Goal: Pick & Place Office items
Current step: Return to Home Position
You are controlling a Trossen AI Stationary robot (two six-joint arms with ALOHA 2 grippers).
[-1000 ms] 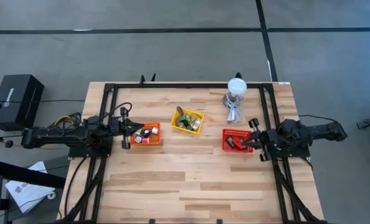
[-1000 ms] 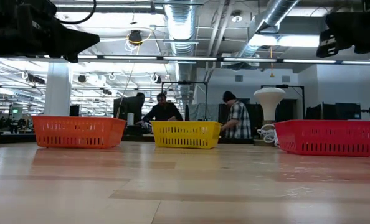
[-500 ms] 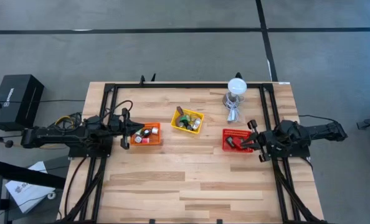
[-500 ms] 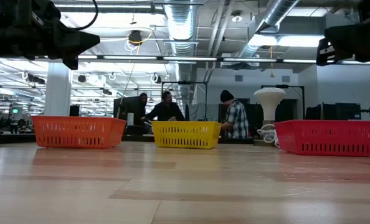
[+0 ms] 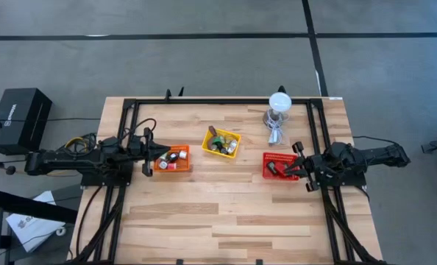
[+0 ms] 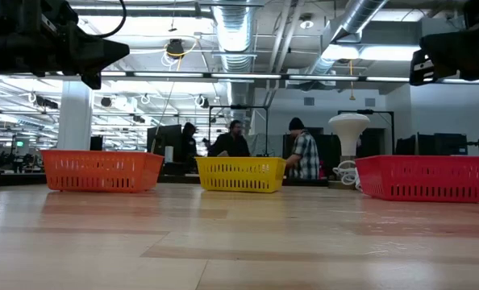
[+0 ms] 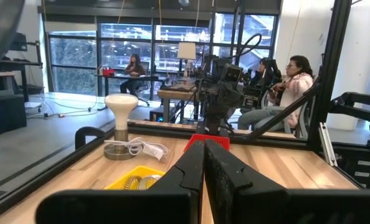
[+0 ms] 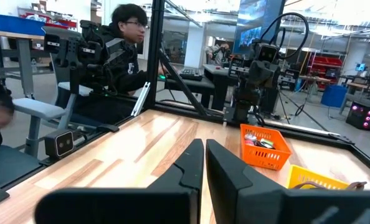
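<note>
The office items lie in three bins. The orange bin holds red, white and black bits. The yellow bin holds the green tape ring, a brown strip and white bits. The red bin holds dark pieces. My left gripper hangs in the air at the orange bin's left side, shut and empty. My right gripper hangs at the red bin's right side, shut and empty. In the low view, both arms stay well above the bins.
A white round-topped stand with its coiled cable sits near the far edge, behind the red bin. A black frame runs around the table. The near half of the wooden tabletop is bare. People sit and stand in the room beyond.
My right arm sank slightly in the first half second, then held still. The bins and their contents have not moved. People in the background have shifted.
</note>
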